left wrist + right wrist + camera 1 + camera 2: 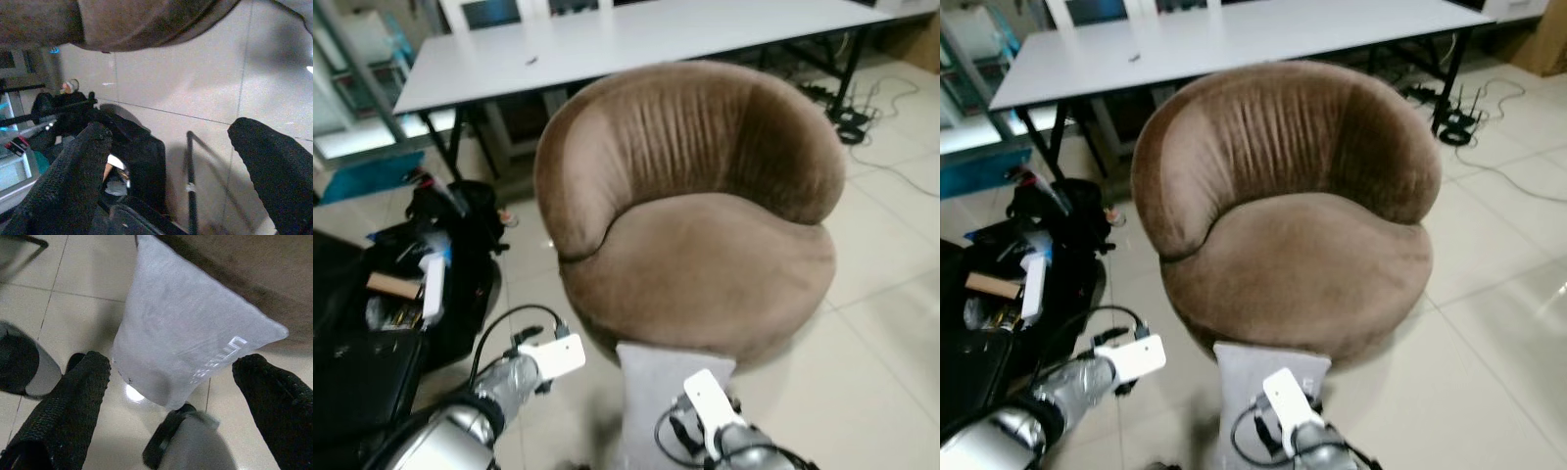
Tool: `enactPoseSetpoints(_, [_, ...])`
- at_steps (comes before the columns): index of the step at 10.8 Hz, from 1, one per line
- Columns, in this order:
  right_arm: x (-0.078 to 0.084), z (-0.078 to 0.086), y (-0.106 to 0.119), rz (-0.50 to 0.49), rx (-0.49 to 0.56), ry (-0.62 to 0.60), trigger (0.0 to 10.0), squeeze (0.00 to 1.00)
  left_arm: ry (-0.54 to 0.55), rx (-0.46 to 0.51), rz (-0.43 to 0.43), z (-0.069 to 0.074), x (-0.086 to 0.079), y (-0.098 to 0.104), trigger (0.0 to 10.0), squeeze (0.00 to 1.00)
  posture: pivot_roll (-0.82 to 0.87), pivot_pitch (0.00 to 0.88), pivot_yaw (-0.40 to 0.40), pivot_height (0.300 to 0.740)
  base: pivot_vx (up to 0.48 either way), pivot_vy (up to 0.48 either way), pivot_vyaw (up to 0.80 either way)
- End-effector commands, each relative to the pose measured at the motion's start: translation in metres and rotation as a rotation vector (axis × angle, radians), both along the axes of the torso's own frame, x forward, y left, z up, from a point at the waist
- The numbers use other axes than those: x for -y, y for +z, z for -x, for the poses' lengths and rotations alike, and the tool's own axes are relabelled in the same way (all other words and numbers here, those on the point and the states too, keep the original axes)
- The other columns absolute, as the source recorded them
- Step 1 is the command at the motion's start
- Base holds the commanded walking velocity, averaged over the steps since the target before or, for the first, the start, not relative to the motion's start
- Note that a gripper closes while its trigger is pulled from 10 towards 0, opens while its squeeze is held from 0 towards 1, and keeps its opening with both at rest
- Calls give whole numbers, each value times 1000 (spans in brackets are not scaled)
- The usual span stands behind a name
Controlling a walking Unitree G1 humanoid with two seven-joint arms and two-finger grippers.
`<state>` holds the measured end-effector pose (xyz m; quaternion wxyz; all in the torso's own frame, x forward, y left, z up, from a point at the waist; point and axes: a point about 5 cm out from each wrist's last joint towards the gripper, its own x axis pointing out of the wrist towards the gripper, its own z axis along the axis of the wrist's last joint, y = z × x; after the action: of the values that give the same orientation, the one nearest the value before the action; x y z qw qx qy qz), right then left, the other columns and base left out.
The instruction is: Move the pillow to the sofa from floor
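Note:
A light grey pillow (658, 387) stands on the tiled floor, leaning against the front of the round brown velvet sofa (705, 264). In the right wrist view the pillow (186, 338) has pale lettering near one corner. My right gripper (173, 362) is open just short of it, a black finger (73, 406) on each side, not touching the fabric. My right arm (724, 431) is low in front of the pillow. My left gripper (171, 129) is open and holds nothing, facing bare floor and black bags. My left arm (504, 382) is to the pillow's left.
A long white table (607, 39) stands behind the sofa. Black bags and boxes with clutter (421, 284) lie on the floor at the left, close to my left arm. Cables (867, 108) trail at the far right. Open tiled floor (881, 323) lies right of the sofa.

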<state>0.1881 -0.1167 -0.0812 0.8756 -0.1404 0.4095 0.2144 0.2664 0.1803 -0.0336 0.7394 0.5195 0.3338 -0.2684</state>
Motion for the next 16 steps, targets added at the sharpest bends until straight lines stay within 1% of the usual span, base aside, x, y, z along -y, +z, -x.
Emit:
enactPoseSetpoints(1, [-2,2,-1,-11,-1,-2,10000,0,22,-7,3,0,-3,0,10000,0,-275,0,133,625,0,0,0])
enactPoseSetpoints(2, [-2,2,-1,-12,3,-8,10000,0,29,-7,13,0,-2,0,10000,0,-275,0,133,610,0,0,0])
enactPoseSetpoints(3, [-1,2,-1,-3,3,-10,10000,0,31,-5,18,-1,0,0,10000,0,-275,0,131,606,0,0,0])
enactPoseSetpoints(4, [-3,-1,3,-35,57,-21,10000,0,42,3,32,-2,2,1,10000,0,-275,0,131,606,0,0,0])
enactPoseSetpoints(5, [-8,-6,10,-109,153,-25,10000,0,46,9,38,-3,3,2,10000,0,-257,0,129,606,0,0,0])
enactPoseSetpoints(6, [8,-84,80,-252,453,51,10000,0,55,19,51,-5,3,3,10000,0,-254,0,131,606,0,0,0])
enactPoseSetpoints(7, [22,-112,148,-328,634,197,10000,0,84,43,74,-11,0,9,10000,0,-254,0,131,606,0,0,0])
enactPoseSetpoints(8, [39,-107,170,-328,629,277,10000,0,82,59,66,-15,-3,13,10000,0,-256,0,132,606,0,0,0])
enactPoseSetpoints(9, [54,-104,189,-301,638,337,10000,0,79,68,55,-19,-6,17,10000,0,-256,0,132,606,0,0,0])
enactPoseSetpoints(10, [73,-97,208,-256,616,388,10000,0,84,79,47,-23,-10,21,10000,0,-280,0,135,606,0,0,0])
enactPoseSetpoints(11, [75,-85,212,-248,573,424,10000,0,75,92,42,-27,-10,25,10000,0,-280,0,135,606,0,0,0])
enactPoseSetpoints(12, [72,-72,213,-258,541,473,10000,0,54,107,37,-31,-8,29,10000,0,-293,0,134,606,0,0,0])
enactPoseSetpoints(14, [64,-56,220,-314,506,525,10000,0,29,121,27,-37,-7,35,10000,0,-305,0,139,606,0,0,0])
enactPoseSetpoints(16, [59,-51,224,-312,513,516,10000,0,-2,133,20,-41,-3,38,10000,0,-315,0,150,606,0,0,0])
